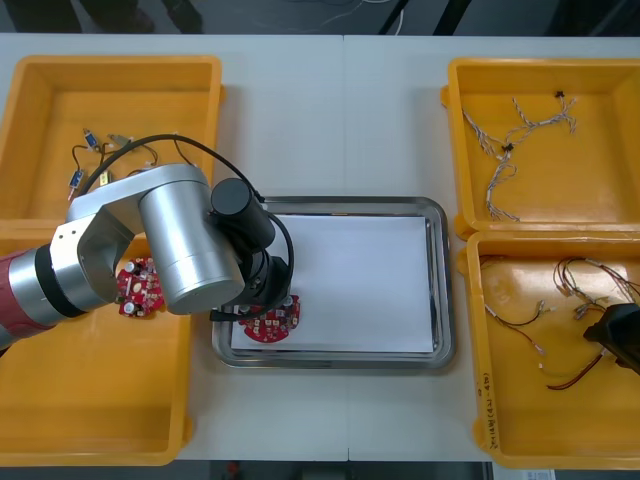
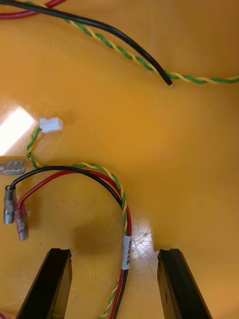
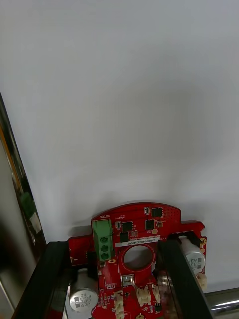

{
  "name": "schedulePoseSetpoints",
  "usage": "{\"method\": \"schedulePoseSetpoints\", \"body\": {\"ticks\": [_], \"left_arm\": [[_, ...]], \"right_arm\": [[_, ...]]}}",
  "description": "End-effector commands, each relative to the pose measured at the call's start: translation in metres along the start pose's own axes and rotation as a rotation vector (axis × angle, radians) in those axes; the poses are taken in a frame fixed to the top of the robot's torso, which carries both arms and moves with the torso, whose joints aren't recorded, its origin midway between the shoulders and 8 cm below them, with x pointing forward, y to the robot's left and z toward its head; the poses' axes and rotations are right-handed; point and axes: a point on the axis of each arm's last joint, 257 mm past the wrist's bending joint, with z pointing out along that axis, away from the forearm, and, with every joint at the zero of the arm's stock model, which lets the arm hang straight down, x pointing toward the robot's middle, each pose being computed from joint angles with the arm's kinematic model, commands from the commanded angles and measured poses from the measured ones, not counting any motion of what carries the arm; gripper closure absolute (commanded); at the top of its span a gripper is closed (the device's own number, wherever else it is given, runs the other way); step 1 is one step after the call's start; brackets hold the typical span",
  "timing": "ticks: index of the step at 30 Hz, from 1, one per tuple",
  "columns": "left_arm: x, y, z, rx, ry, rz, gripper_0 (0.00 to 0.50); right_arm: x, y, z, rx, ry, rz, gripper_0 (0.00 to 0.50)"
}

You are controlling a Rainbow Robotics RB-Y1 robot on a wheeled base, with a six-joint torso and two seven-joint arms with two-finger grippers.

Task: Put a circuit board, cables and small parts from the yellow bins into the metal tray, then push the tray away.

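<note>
light table (image 1: 340,120); left gripper (image 3: 113,249) in tray (image 1: 445,290), right gripper (image 2: 115,254) in bin (image 1: 480,400)

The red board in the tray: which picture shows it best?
The left wrist view: the circuit board sits close up at the left claw, its parts plain. In the front view the left arm hides part of it. The right wrist view faces cables in a yellow bin.
</note>
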Motion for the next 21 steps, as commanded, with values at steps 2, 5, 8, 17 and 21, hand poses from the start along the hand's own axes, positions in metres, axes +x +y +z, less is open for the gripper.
{"method": "schedulePoseSetpoints", "body": {"ticks": [2, 5, 8, 17, 21], "left_arm": [[-0.011, -0.025, -0.008, 0.049, -0.039, -0.06, 0.0], [-0.017, -0.027, -0.013, 0.061, -0.048, -0.071, 0.0], [-0.022, -0.029, -0.021, 0.075, -0.051, -0.081, 0.0], [-0.036, -0.028, -0.065, 0.095, -0.03, -0.122, 0.0], [-0.042, -0.019, -0.085, 0.088, -0.017, -0.147, 0.0]], "right_arm": [[0.012, -0.003, 0.006, 0.005, 0.012, 0.053, 0.0], [0.011, -0.004, 0.007, 0.009, 0.011, 0.05, 0.0], [0.009, -0.006, 0.01, 0.004, 0.003, 0.052, 0.0], [0.009, -0.007, 0.013, 0.003, 0.002, 0.054, 0.0], [0.01, -0.006, 0.021, -0.001, -0.003, 0.054, 0.0]]}}
